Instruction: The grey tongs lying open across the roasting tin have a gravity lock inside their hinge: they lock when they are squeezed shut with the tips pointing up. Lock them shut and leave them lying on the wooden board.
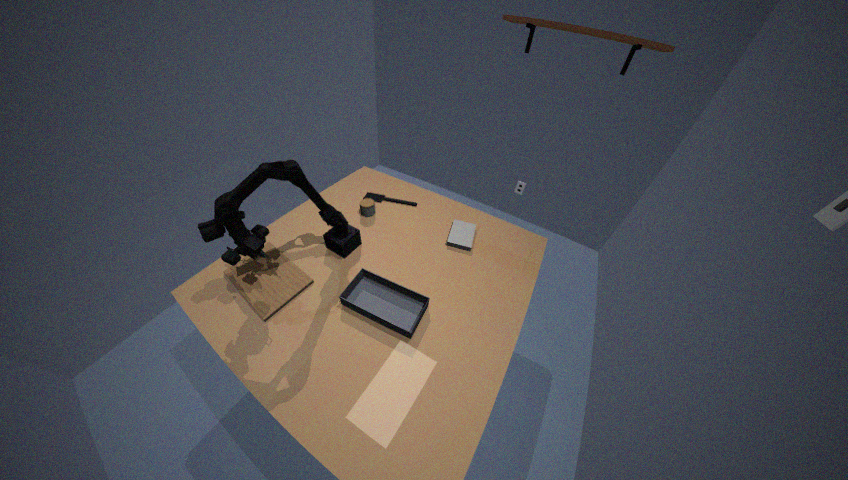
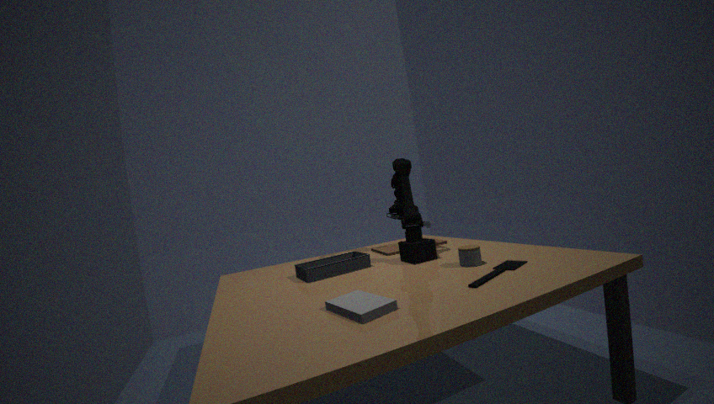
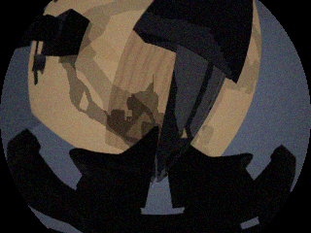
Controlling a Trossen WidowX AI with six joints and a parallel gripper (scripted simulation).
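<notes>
- Beneath the claw (image 1: 259,254) (image 3: 157,177), the brown wooden board (image 1: 274,293) (image 2: 388,249) (image 3: 146,63) lies on the tan worktop (image 1: 476,279) (image 2: 280,340) (image 3: 97,44).
- Claw clamped, apparently on the grey metal tongs (image 3: 191,92), above the board.
- Best lower them slowly and level, releasing only once supported.

Robot arm (image 1: 261,172) (image 2: 407,192): matte black all over, chunky rounded joints, slim straight links. Base (image 1: 342,240) (image 2: 418,251): black, boxy block. Gripper (image 1: 260,255) (image 3: 161,130): black too, 2 tapered fingers. Cables, screws, markings too dark to tell.
</notes>
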